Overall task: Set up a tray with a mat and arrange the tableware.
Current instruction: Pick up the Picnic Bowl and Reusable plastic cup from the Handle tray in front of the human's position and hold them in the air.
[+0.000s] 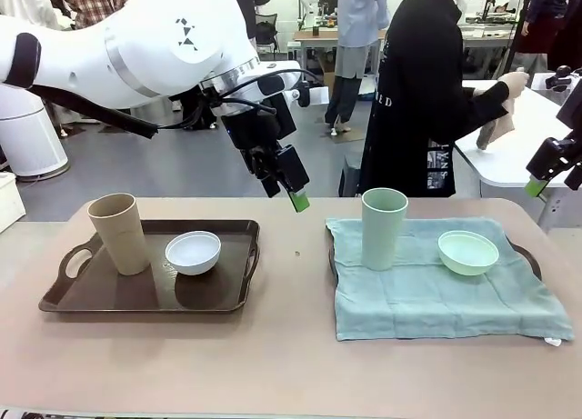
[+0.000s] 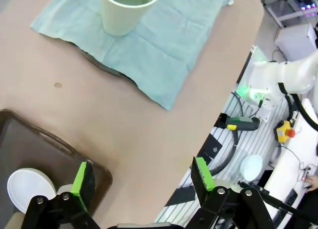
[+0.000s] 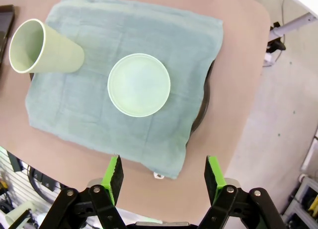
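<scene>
Pale green cup [image 1: 384, 228] and bowl [image 1: 468, 252] sit on the mat [image 1: 427, 301]; left gripper [image 2: 143, 174], right gripper [image 3: 164, 172] hover, jaws apart.

Tan table [image 1: 291, 374], corners rounded. Brown tray [image 1: 100, 296] is set on the left half. Second tray [image 1: 528, 258] is set on the right half, draped by teal mat [image 1: 436, 301]; the mat's front edge is laid on the tabletop.

Cloth mat [image 1: 436, 292]; glossy tray [image 1: 118, 294]; matt tan cup [image 1: 121, 234].
</scene>
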Tool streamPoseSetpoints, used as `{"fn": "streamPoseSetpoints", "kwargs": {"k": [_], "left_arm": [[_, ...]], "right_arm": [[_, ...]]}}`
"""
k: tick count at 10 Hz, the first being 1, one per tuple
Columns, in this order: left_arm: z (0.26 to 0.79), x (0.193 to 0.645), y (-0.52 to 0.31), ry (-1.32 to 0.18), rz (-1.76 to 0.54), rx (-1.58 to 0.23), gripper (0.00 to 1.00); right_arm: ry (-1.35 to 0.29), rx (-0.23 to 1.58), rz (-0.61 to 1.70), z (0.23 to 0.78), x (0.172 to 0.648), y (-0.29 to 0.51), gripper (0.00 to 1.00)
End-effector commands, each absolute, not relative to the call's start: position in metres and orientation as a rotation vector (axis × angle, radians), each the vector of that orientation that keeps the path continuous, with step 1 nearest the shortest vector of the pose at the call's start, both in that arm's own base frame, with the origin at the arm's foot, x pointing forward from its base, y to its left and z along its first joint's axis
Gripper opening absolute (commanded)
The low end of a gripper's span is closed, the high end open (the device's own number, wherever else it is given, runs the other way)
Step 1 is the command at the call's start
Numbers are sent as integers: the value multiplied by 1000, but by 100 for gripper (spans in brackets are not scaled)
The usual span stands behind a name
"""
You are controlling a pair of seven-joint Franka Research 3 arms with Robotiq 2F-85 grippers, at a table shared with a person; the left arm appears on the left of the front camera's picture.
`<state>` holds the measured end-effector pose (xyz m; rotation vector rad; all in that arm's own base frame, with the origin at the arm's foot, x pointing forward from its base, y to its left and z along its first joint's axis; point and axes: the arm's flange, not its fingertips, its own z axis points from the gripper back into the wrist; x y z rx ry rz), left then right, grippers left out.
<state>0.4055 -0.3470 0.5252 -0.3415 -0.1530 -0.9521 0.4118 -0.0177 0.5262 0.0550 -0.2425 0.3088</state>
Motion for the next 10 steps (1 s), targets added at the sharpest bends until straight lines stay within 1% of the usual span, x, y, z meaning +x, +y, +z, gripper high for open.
{"fn": "streamPoseSetpoints", "kwargs": {"k": [1, 7, 8, 9, 10], "left_arm": [[526, 403, -343, -156, -963, -366, 100], [526, 403, -343, -156, -963, -366, 100], [525, 405, -347, -153, -953, -342, 100], [550, 388, -310, -168, -832, -365, 100], [570, 364, -265, -125, -695, -337, 100]], "right_arm": [[-255, 57, 308, 525, 415, -17, 84], [-255, 57, 308, 525, 415, -17, 84], [-243, 55, 309, 526, 412, -18, 85], [-287, 44, 284, 542, 403, -23, 85], [-298, 42, 268, 548, 397, -32, 85]]}}
